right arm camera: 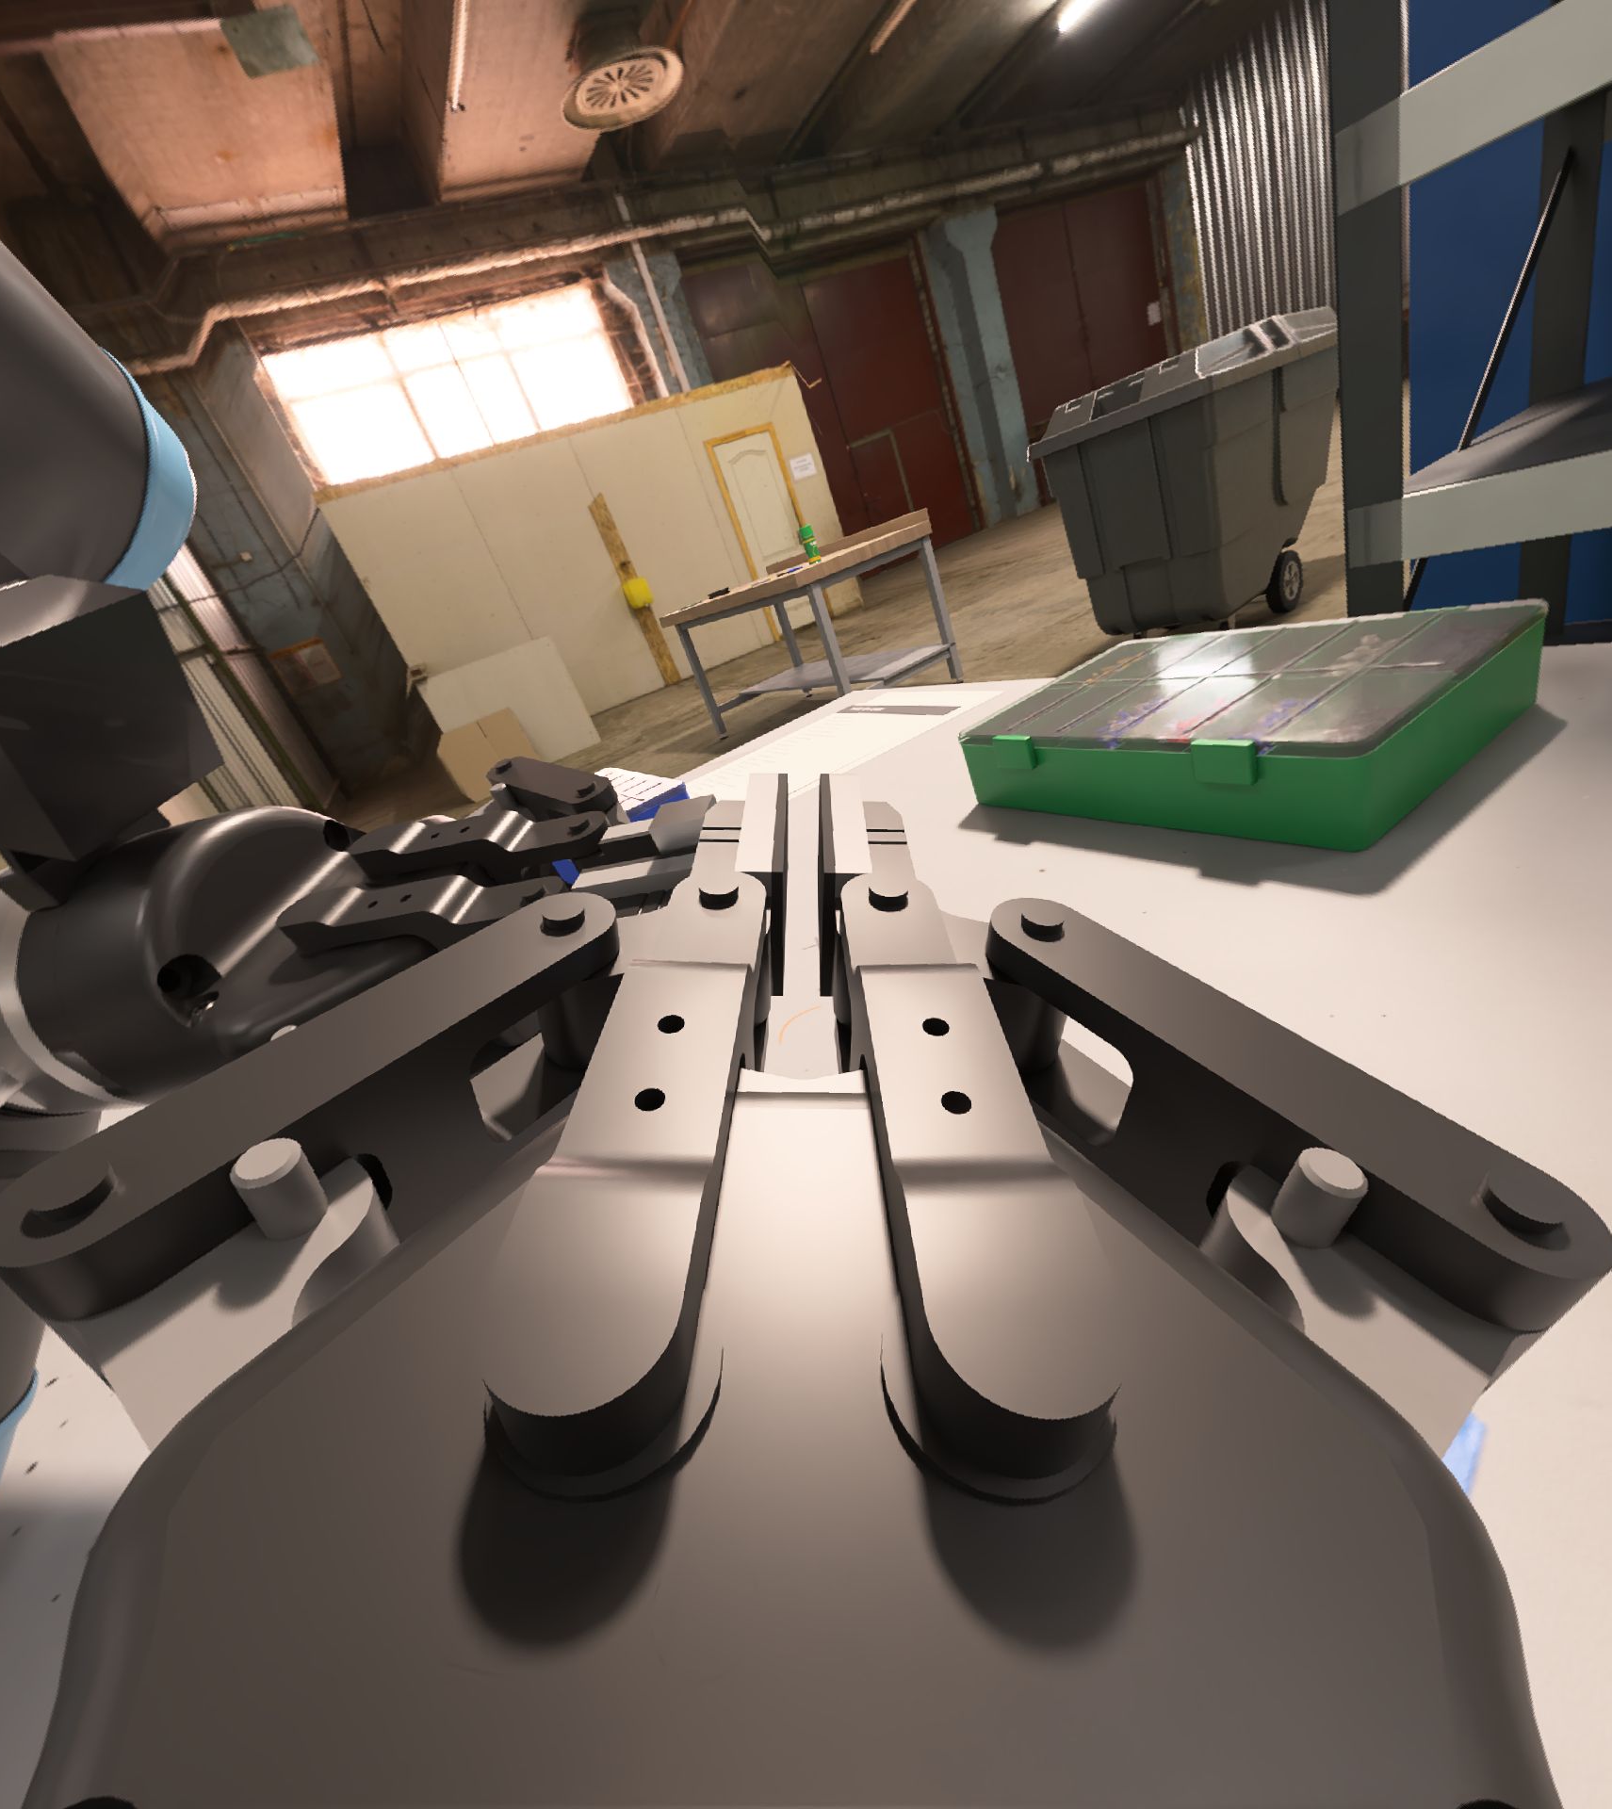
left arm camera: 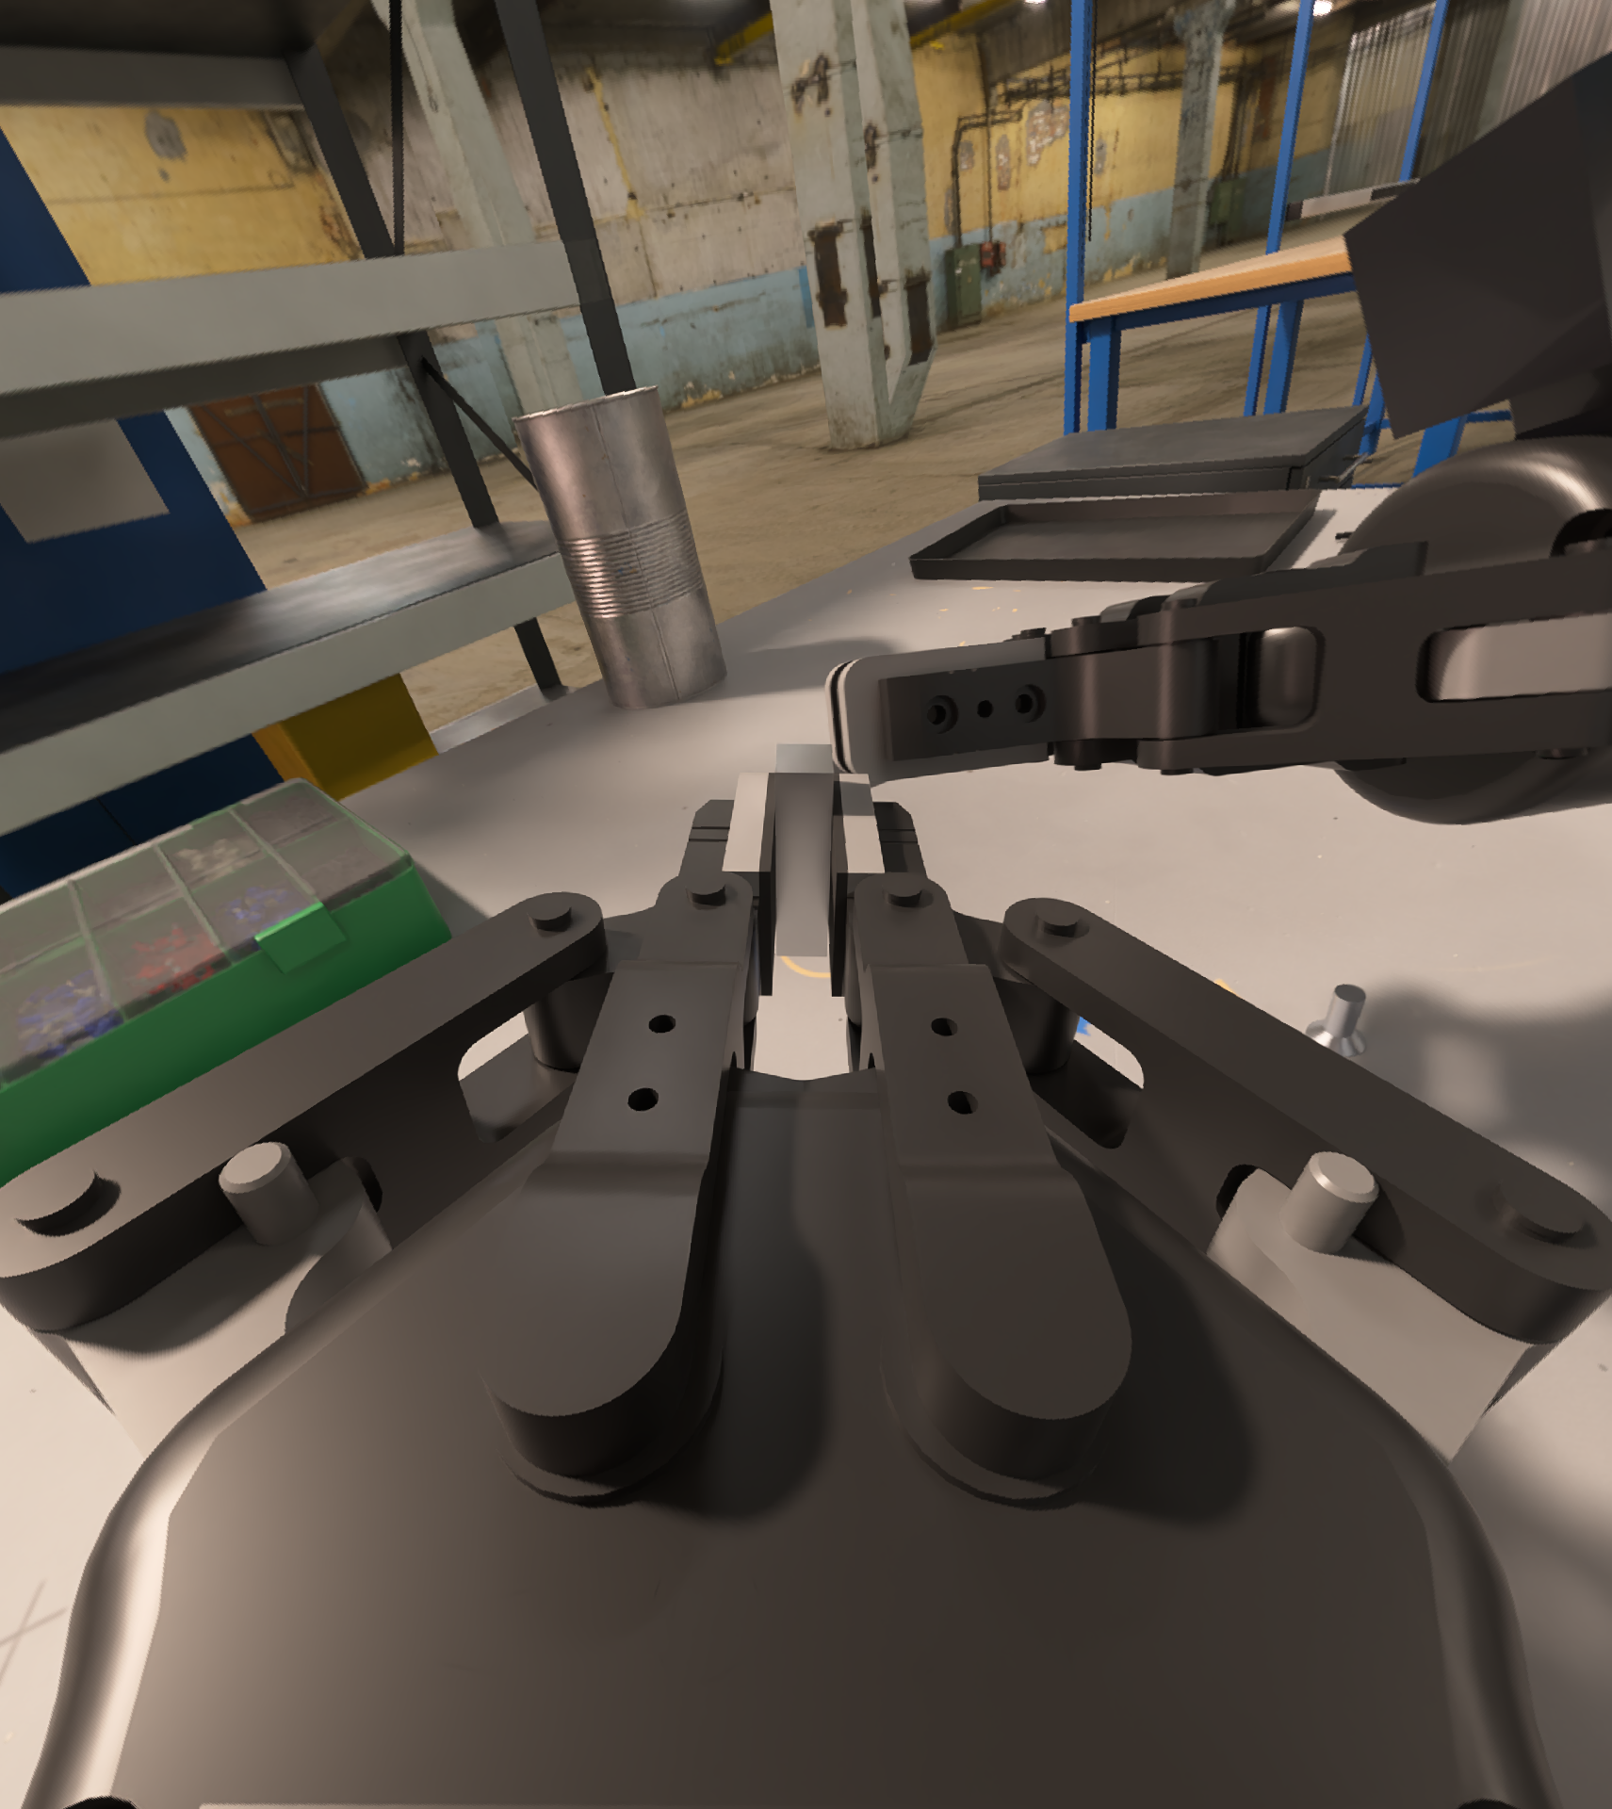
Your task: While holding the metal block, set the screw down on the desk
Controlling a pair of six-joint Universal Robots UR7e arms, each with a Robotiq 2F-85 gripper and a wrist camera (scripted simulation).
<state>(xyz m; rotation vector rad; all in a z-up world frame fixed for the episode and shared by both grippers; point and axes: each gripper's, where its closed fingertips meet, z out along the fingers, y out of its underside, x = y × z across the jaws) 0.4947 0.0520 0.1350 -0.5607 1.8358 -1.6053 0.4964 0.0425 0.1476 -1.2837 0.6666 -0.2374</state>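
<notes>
We are listing the bench from left to right. At the far left edge in the left wrist view, a flat green plastic organiser case with a clear compartmented lid (left arm camera: pixel 146 989) is lying on the pale grey desk (left arm camera: pixel 1174 930), its compartments holding small blue and red parts. Behind it, grey metal shelving (left arm camera: pixel 224 323) is standing beside the desk. Next, a tall ribbed steel can (left arm camera: pixel 621 548) is standing upright near the desk's far edge. At centre, our left gripper (left arm camera: pixel 802 842) is clamping a thin, pale grey metal block (left arm camera: pixel 800 881), which is filling the narrow gap between the pads and jutting a little past the fingertips. Just beyond that, our right gripper (left arm camera: pixel 841 729) is reaching in from the right, fingertips just beside the block's far end; in the right wrist view its own jaws are standing nearly closed, a thin gap showing only desk between the pads. Further right, a shallow dark tray (left arm camera: pixel 1115 538) and a dark flat slab (left arm camera: pixel 1174 460) behind it are sitting on the desk. At the far right, the small silver countersunk screw (left arm camera: pixel 1340 1018) is resting head-down on the desk, shank pointing up, well apart from both grippers.
</notes>
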